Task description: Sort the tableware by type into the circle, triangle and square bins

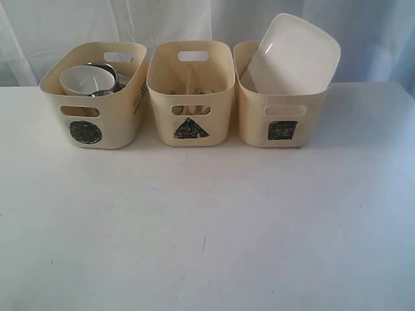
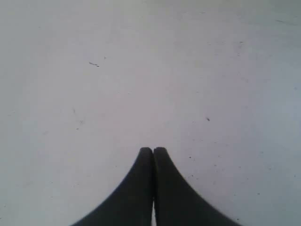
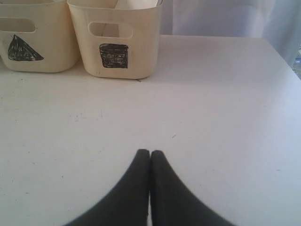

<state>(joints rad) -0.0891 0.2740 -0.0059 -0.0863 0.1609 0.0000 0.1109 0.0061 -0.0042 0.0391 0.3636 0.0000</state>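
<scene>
Three cream bins stand in a row at the back of the white table. The circle bin on the left holds a steel bowl and a whitish round dish or cup. Thin utensils stand in the triangle bin in the middle. A large white square plate leans out of the square bin on the right. My left gripper is shut over bare table, holding nothing. My right gripper is shut and empty, short of the square bin. Neither arm appears in the exterior view.
A pale curtain hangs behind the bins. The table's right edge runs well to the right of the square bin. In the right wrist view the triangle bin stands next to the square one.
</scene>
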